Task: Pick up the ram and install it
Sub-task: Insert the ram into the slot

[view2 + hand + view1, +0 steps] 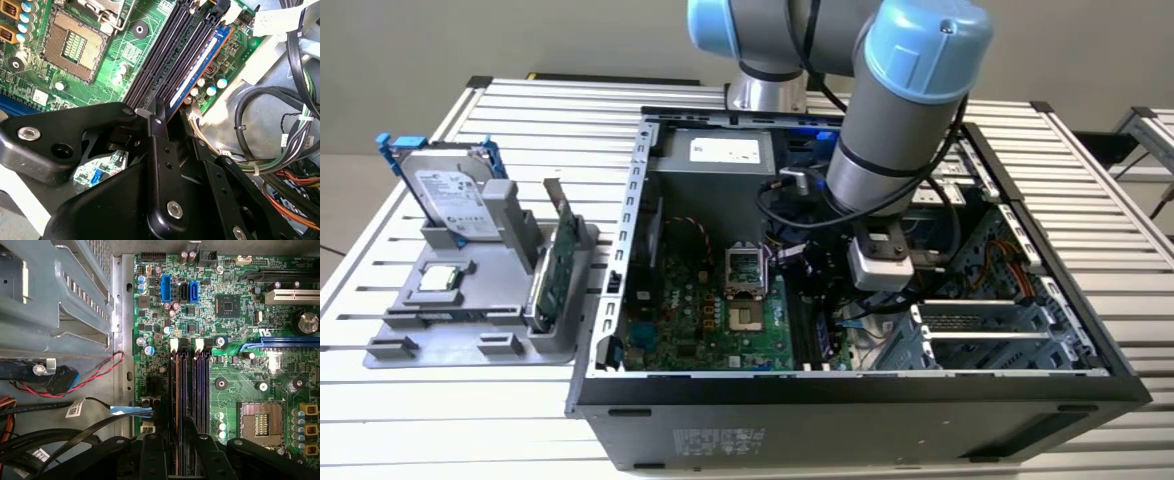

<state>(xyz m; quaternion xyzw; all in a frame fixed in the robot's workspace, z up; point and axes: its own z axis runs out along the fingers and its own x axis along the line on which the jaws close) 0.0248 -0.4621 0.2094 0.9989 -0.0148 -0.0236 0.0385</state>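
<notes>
Second wrist view: pinched narrow about the near end of the ram (200, 70), gripper (172, 117) low inside the case (607, 300). Stood the stick in the outermost of the memory slots (165, 55), along the motherboard (130, 55) edge beside the cables (270, 105); whether fully seated, could not tell. Risked a skewed press, with one end riding high and binding in its slot. Risked snagging cables too. Left little room on that side, more toward the CPU socket (75, 42).

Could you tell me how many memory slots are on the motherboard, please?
4 slots, side by side beside the CPU socket: three empty, and the one farthest from the socket holding the ram.
</notes>
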